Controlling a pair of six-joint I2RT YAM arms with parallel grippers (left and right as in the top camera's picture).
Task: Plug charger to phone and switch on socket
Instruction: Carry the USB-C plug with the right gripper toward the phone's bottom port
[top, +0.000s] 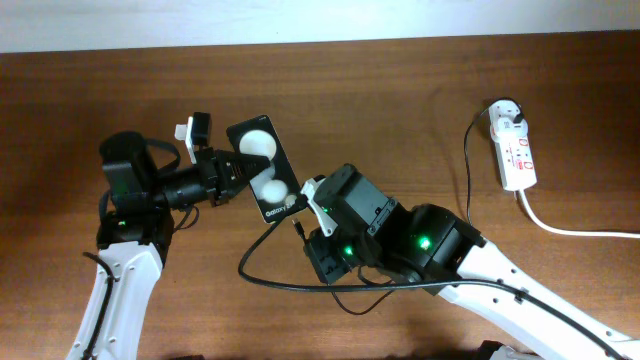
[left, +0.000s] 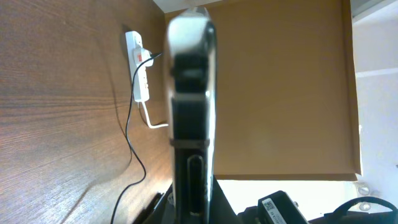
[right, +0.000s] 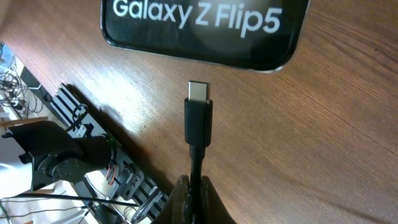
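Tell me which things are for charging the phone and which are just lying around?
For the job: Galaxy Z Flip5 phone, charger cable, white power strip, left gripper, right gripper.
Just around: wooden table, black gear past its edge.

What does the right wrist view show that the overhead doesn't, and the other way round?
Only right wrist: the charger plug's metal tip close up, aimed at the phone edge with a gap between them. Only overhead: the socket at the table's right side, and the left fingers gripping the phone. Both: phone, charger cable, wooden table.
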